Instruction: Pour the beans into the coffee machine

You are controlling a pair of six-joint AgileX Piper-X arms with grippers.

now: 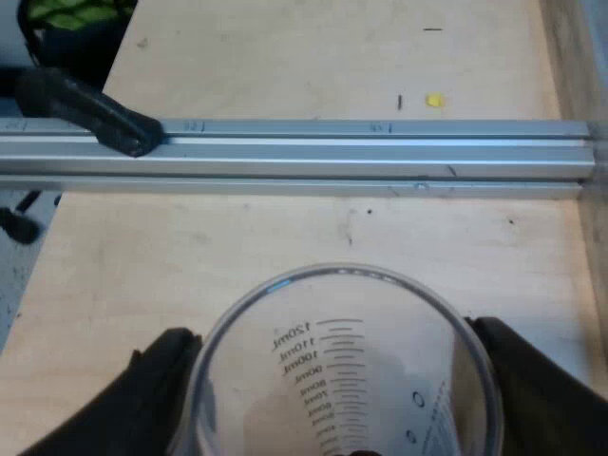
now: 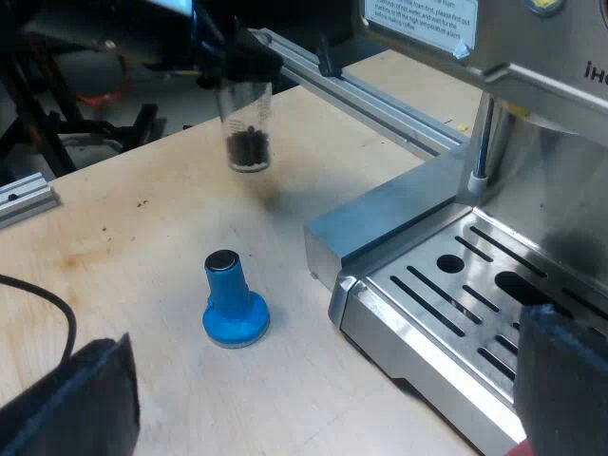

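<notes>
The wooden tabletop (image 2: 142, 247) carried everything, and the espresso machine (image 2: 532, 114) was the biggest thing on it, its slotted steel drip tray (image 2: 446, 285) facing the right wrist camera. An aluminium rail (image 1: 332, 152) ran straight across the boards toward the machine's side, with a black clamp (image 1: 95, 114) sitting on it near one edge of the tabletop.

The right gripper (image 2: 323, 380) hung over the wood in front of the drip tray, its two black fingers spread wide with nothing between them. The left gripper (image 1: 342, 380) had its fingers pressed against opposite sides of the measuring glass (image 1: 342, 361), pinching it upright with the open mouth toward its own camera and the millilitre scale readable on the inside wall.

The blue tamper (image 2: 233, 304) stood upright on bare wood, well in from the tabletop's edges, near the corner of the machine's base but apart from it.

Seen from the right wrist, the measuring glass hung clear of the tabletop between the tamper and the rail, well apart from the machine. A small heap of dark beans (image 2: 249, 147) lay at its bottom. A tiny yellow speck (image 1: 434, 99) lay on the boards beyond the rail.
</notes>
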